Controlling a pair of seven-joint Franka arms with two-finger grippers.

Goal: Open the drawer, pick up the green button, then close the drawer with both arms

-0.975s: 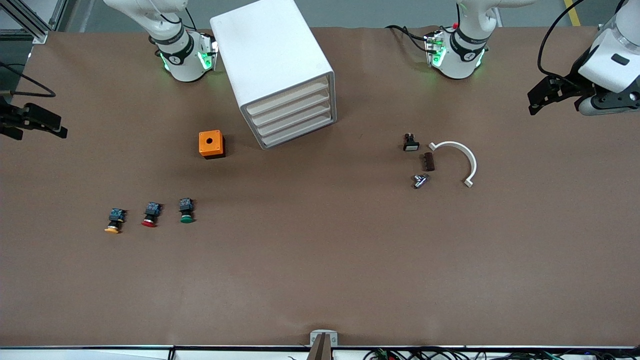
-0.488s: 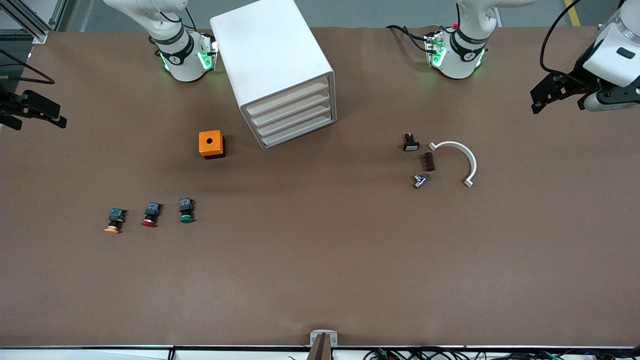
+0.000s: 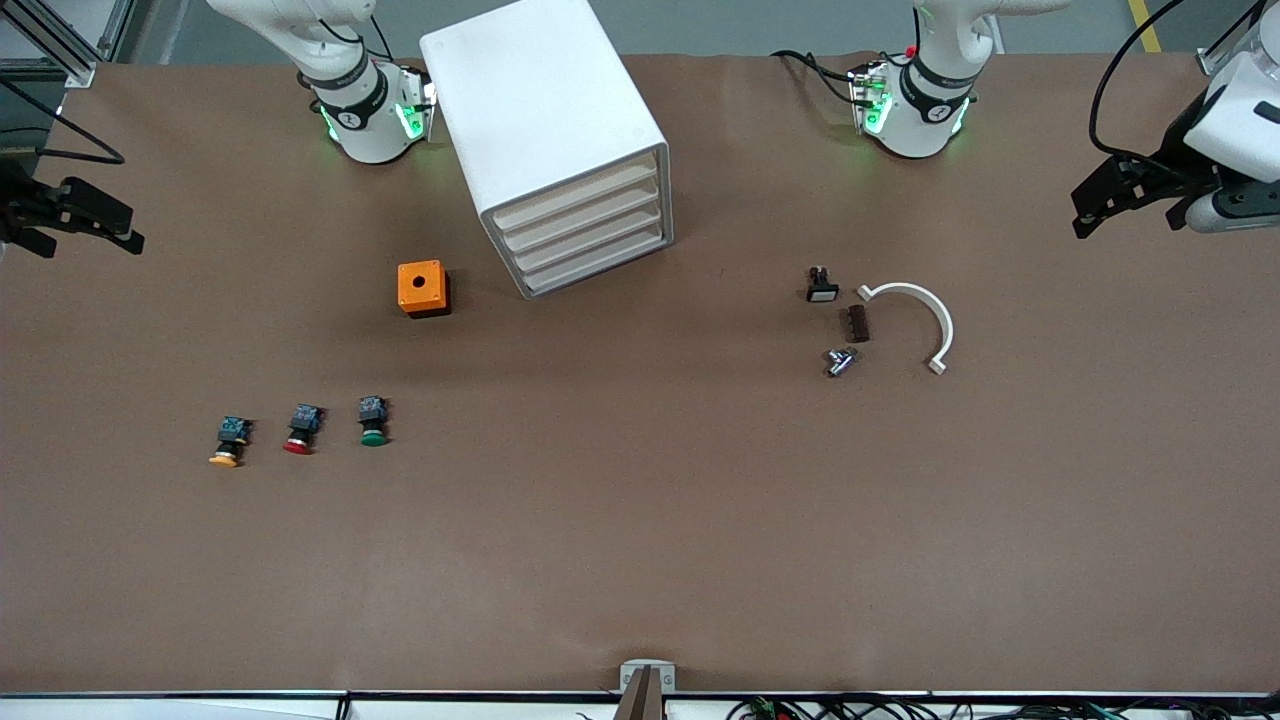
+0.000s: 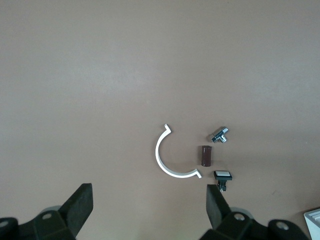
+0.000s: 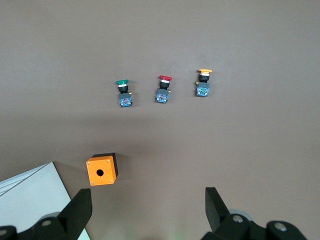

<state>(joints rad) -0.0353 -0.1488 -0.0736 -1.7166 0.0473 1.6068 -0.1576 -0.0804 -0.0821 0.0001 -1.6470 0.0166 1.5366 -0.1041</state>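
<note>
The white cabinet (image 3: 545, 120) stands between the arm bases, its four cream drawer fronts (image 3: 585, 235) all shut. The green-capped button (image 3: 372, 421) lies on the table beside a red-capped (image 3: 301, 429) and a yellow-capped one (image 3: 230, 441); it also shows in the right wrist view (image 5: 123, 93). My right gripper (image 3: 85, 222) is open and empty, high over the table edge at the right arm's end. My left gripper (image 3: 1115, 195) is open and empty, high over the left arm's end. No drawer is open.
An orange box with a round hole (image 3: 422, 288) sits beside the cabinet. A white curved clip (image 3: 925, 315), a brown block (image 3: 857, 323), a metal fitting (image 3: 840, 361) and a small black-and-white switch (image 3: 821, 286) lie toward the left arm's end.
Both grippers have drifted slightly: the left one up and outward, the right one a little toward the table. Nothing on the table has moved.
</note>
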